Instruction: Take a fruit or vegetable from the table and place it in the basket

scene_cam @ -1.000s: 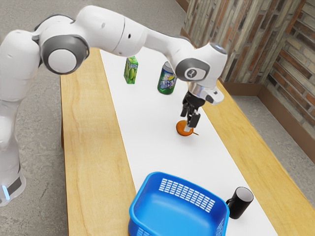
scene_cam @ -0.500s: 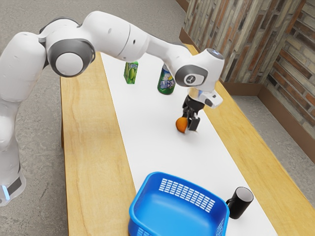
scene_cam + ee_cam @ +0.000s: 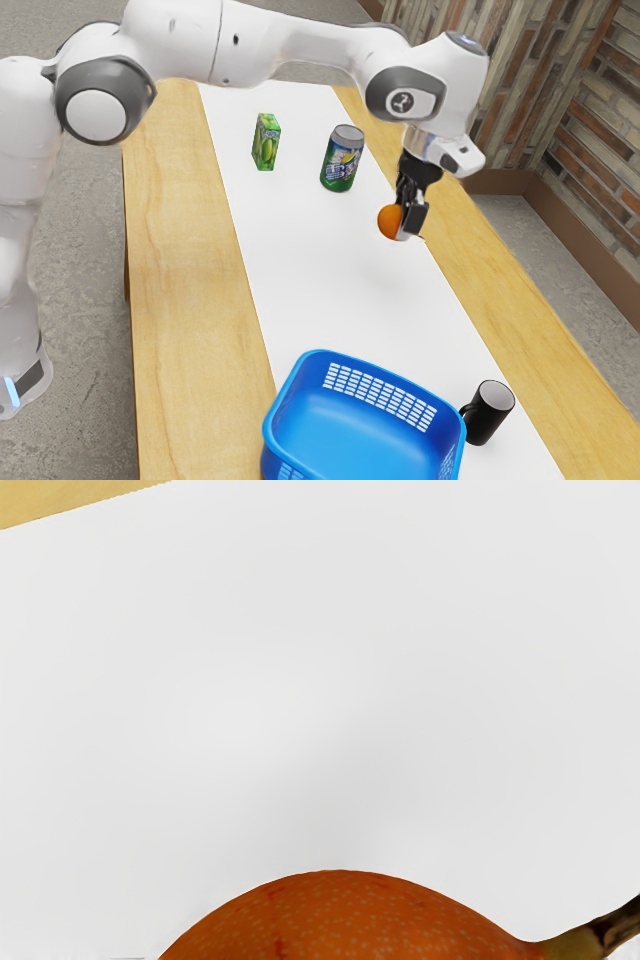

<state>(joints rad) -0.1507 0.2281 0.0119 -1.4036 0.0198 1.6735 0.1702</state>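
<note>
My gripper (image 3: 405, 222) is shut on the orange fruit (image 3: 390, 222), holding it in the air above the white runner, with a faint shadow below. In the wrist view the speckled orange fruit (image 3: 350, 920) lies close under the hand, its dark stem pointing off to one side. The blue basket (image 3: 345, 440) stands on the table at the exterior view's bottom, well away from the held fruit, and its visible inside holds nothing.
A black mug (image 3: 490, 412) stands beside the basket toward the exterior view's right. Farther back are a green can (image 3: 341, 160) and a small green juice box (image 3: 266, 142). The white runner (image 3: 320, 280) stretches along the wooden table (image 3: 185, 300).
The fruit was on the runner at first, my gripper around it. Now it is lifted off in my gripper, up and toward the exterior view's right.
</note>
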